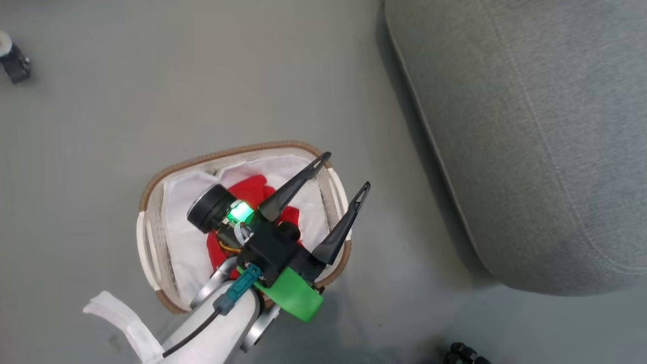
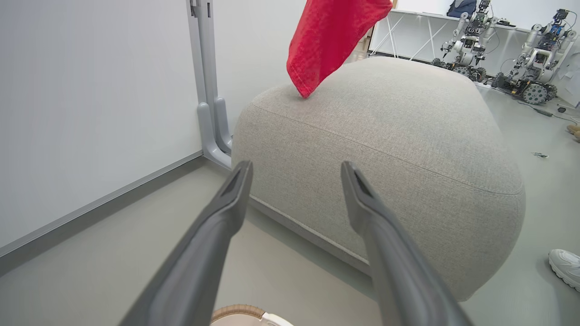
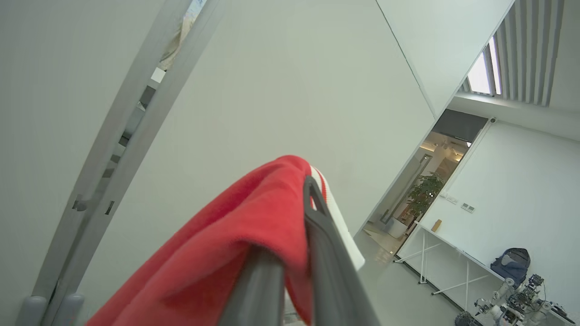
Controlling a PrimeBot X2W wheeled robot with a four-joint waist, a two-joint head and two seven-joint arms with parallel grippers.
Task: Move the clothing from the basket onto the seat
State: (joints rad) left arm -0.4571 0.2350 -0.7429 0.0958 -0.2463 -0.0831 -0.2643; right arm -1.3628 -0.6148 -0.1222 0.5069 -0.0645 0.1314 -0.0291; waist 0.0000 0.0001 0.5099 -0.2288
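Grey floor (image 1: 101, 111) bears the basket (image 1: 228, 151) and seat (image 1: 530, 151)

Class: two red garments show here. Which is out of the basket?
The white-edged garment, clamped in the right gripper, dangling over the seat; the other garment lies in the basket under the open left gripper.

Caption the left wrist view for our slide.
Open left pincer faces the grey seat, a red garment hanging over it.
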